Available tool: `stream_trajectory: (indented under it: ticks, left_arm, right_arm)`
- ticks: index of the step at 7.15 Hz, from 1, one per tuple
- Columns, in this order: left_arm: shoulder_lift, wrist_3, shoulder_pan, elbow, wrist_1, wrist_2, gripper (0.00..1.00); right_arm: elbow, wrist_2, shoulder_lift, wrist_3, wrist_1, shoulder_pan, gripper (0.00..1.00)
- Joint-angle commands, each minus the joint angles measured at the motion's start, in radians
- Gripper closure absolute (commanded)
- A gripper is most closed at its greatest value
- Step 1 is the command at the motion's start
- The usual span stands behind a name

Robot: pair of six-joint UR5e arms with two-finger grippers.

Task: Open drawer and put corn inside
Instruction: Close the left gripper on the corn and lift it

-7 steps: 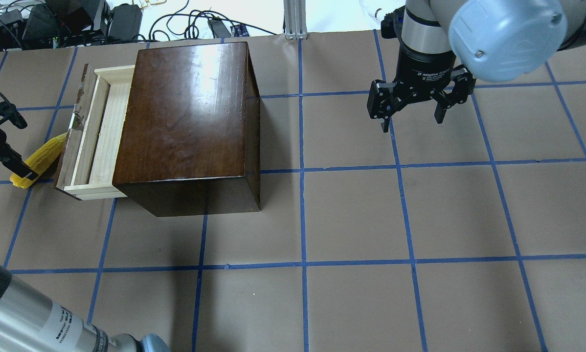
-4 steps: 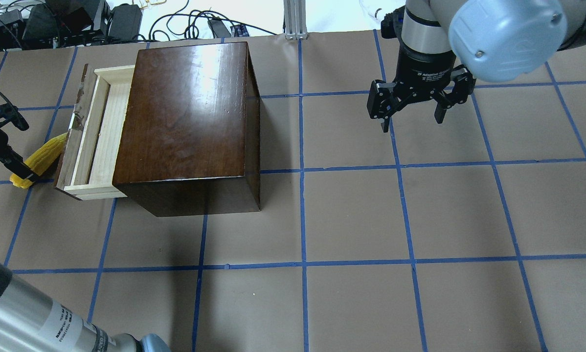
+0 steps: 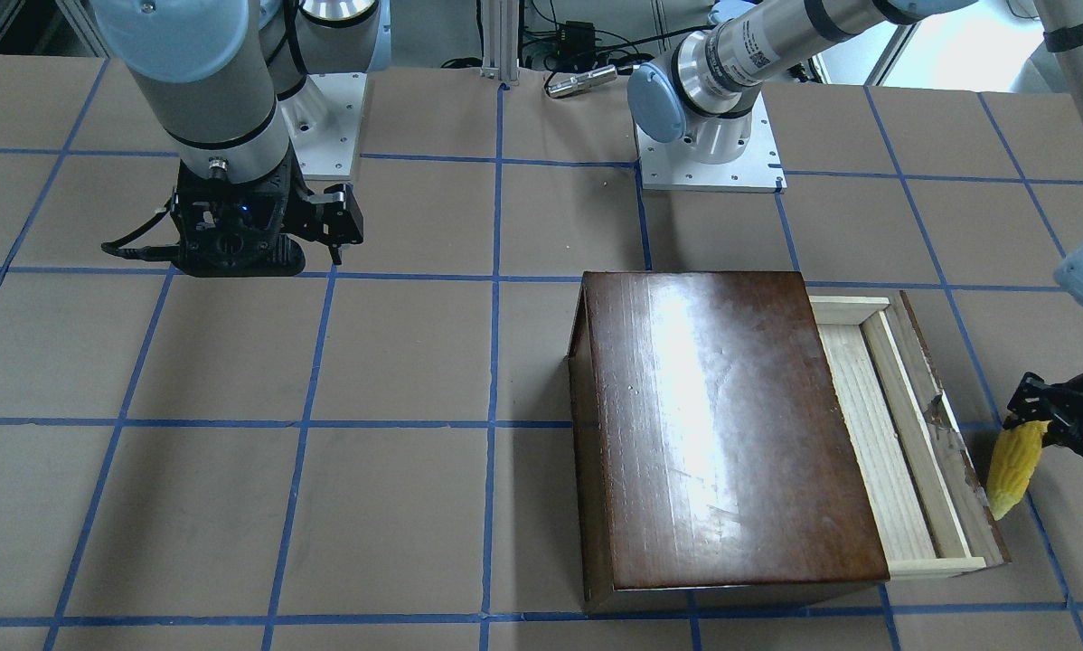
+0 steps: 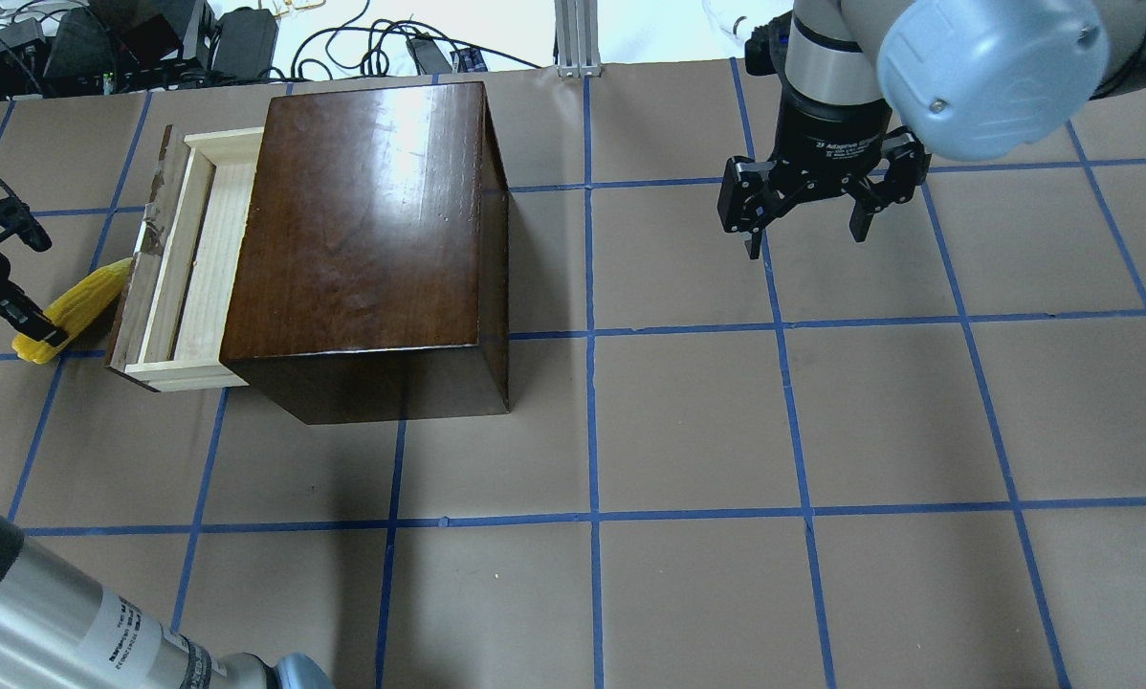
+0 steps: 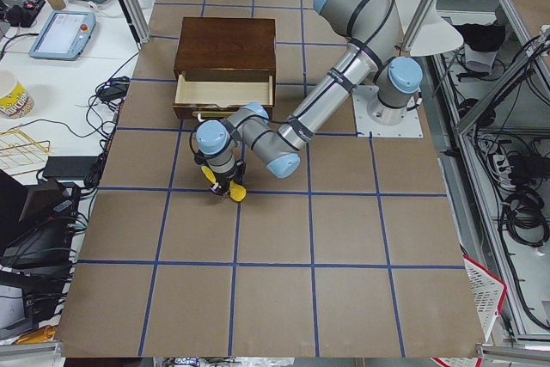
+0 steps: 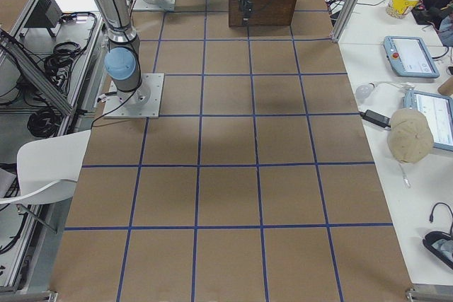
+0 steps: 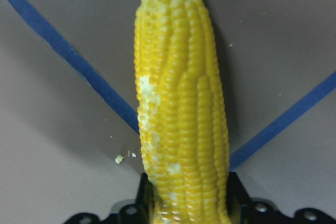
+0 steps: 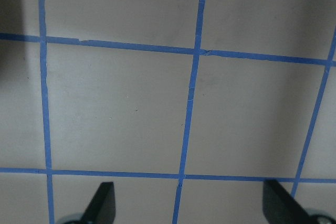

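Though yellow and bumpy, the corn [image 7: 181,108] shows pale patches

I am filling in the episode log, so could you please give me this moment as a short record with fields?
drawer: pulled out of the dark box, tray empty
corn: outside the drawer, close beside its front panel, gripped at its thick end
left tool: shut on the corn
right tool: open, empty, over bare table, well away from the box
task state: drawer open; corn not yet inside
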Motion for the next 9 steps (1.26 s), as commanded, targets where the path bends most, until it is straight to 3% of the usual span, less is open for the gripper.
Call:
stream_trajectory:
  ticks: [1,5,7,9]
  left_arm:
    - [0.039,-0.068,-0.016,0.005,-0.003,-0.001,1.00]
    - [0.142,-0.315,-0.057,0.154,-0.236,-0.003,1.00]
    - [0.209,-0.485,-0.117,0.232,-0.416,-0.004,1.00]
    - [0.272,-0.683,-0.204,0.248,-0.518,-0.011,1.00]
  right_arm:
    - [0.000,0.000,0.000,0.000,0.000,0.000,0.00]
    - [0.000,0.000,0.000,0.000,0.000,0.000,0.00]
    - [0.000,0.000,0.000,0.000,0.000,0.000,0.00]
    - [0.000,0.000,0.000,0.000,0.000,0.000,0.00]
